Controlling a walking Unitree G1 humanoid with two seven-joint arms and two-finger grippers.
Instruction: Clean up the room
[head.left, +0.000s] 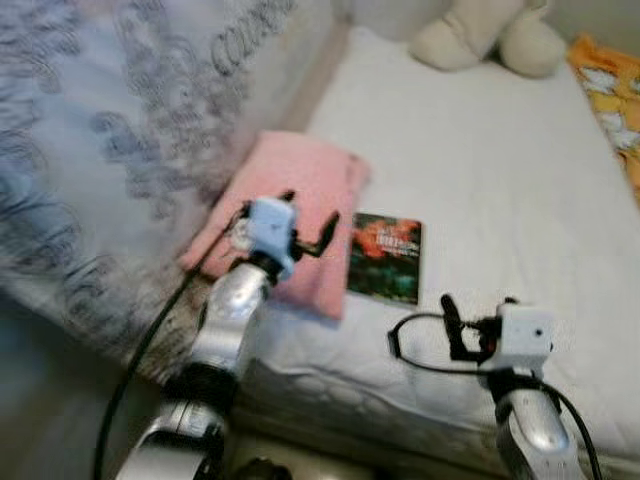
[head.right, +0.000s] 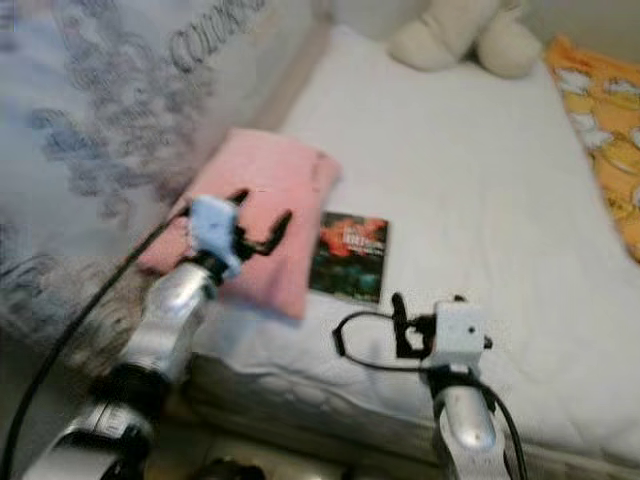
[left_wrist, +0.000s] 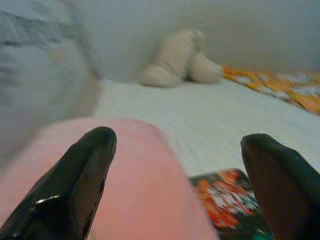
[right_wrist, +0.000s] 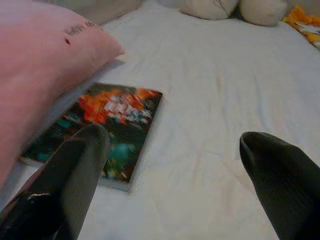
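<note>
Your left tool (head.left: 305, 225) hangs over the pink pillow (head.left: 300, 215) with its fingers spread wide, holding nothing. Your right tool (head.left: 450, 325) is also released, hovering above the white bed (head.left: 480, 170) just short of the book (head.left: 386, 257), which lies flat, touching the pillow's edge. This looks like the approach step, with nothing grasped yet. Next, bring one tool down squarely over its target before closing. A cream plush toy (head.left: 480, 35) sits at the far end.
</note>
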